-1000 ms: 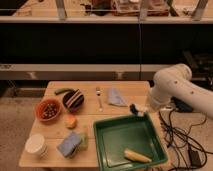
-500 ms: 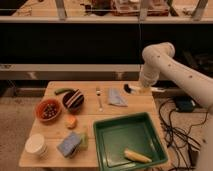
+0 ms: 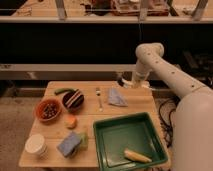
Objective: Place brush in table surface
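Brush [image 3: 143, 85] looks like the small dark bit up over the far right edge of the desk [image 3: 92, 114], right under the robot's wrist, though it's hard to make out. The tool [image 3: 124, 82] is the whitish strip just right of it, well above that far edge; can't tell if it's gripping or let go.

Nearer on the desk there's a folded blue-grey cloth [image 3: 117, 97] with a silver fork [image 3: 99, 98] just to its left. Further left are a dark bowl [image 3: 73, 99] and a red bowl [image 3: 48, 110]. The green tray [image 3: 107, 131] sits at the near right with a yellowish wedge [image 3: 136, 156] inside.
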Action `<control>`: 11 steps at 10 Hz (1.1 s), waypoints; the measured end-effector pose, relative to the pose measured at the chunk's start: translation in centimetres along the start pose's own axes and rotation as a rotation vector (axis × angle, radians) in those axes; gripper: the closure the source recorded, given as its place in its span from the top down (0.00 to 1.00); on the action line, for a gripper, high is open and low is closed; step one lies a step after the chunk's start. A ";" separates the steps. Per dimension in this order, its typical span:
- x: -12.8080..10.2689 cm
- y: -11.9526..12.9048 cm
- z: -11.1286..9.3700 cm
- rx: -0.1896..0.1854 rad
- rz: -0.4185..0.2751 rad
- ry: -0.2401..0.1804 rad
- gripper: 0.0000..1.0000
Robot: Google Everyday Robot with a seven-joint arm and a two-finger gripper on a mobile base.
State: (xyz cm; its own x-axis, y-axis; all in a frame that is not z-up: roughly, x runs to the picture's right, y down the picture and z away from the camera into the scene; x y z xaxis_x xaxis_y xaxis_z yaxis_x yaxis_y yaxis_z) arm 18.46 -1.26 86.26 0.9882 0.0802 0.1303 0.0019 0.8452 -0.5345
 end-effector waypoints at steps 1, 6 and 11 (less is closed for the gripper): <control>0.0 0.7 1.3 0.010 0.008 -0.009 0.74; 1.0 1.7 9.8 0.024 0.052 -0.029 0.80; 1.4 0.1 8.4 0.031 0.036 -0.100 0.80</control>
State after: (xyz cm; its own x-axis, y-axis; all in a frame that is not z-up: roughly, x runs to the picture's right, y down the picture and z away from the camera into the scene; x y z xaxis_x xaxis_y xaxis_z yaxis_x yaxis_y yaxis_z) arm 18.57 3.38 93.36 0.9674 0.1619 0.1950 -0.0396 0.8566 -0.5145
